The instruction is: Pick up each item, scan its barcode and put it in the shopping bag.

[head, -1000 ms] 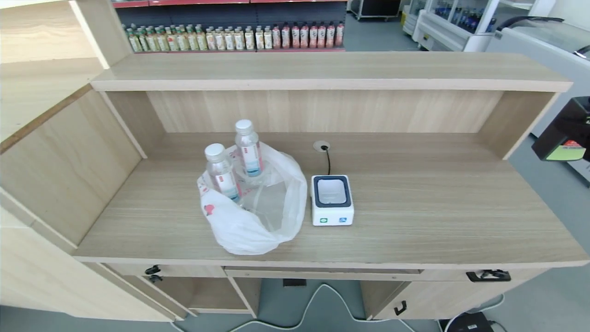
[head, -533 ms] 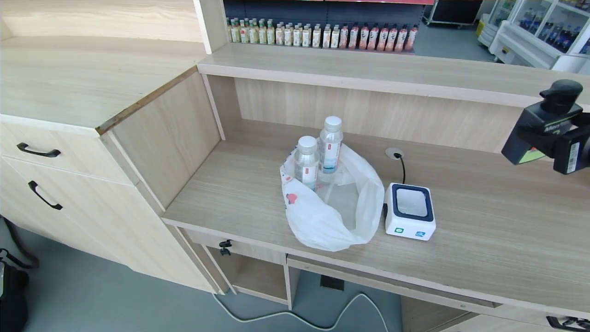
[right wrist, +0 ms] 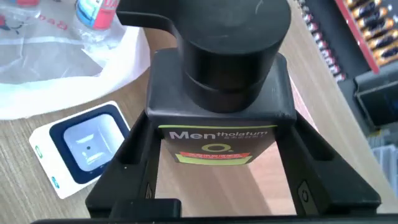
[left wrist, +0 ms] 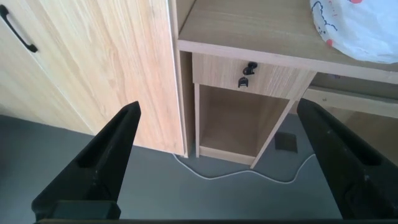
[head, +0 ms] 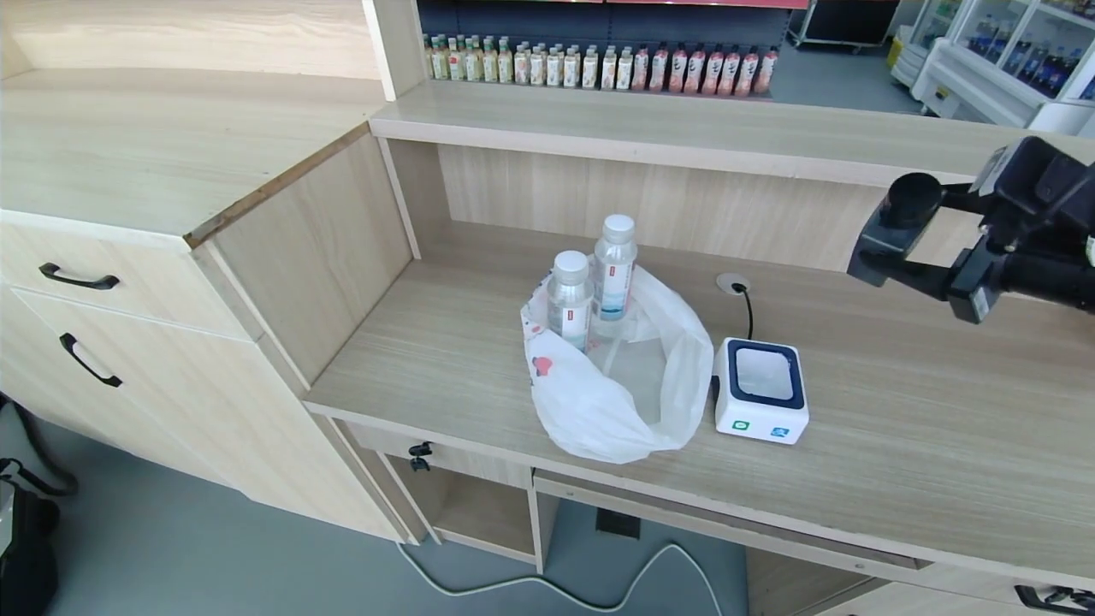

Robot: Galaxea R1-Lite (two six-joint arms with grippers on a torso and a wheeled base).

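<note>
Above the counter (head: 898, 428), right gripper (right wrist: 217, 158) clamps a black pump bottle (right wrist: 221, 68); left gripper (left wrist: 217, 162) gapes empty.

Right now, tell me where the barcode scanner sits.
In the head view the barcode scanner stands on the counter just right of the shopping bag, with the cable hole behind it. The right gripper holds a black bottle up to its right.

I see a pale wood tabletop (head: 898, 445) with drawers (head: 128, 316) at my left; stocked shelves (head: 599, 68) behind; grey floor (head: 214, 556).
</note>
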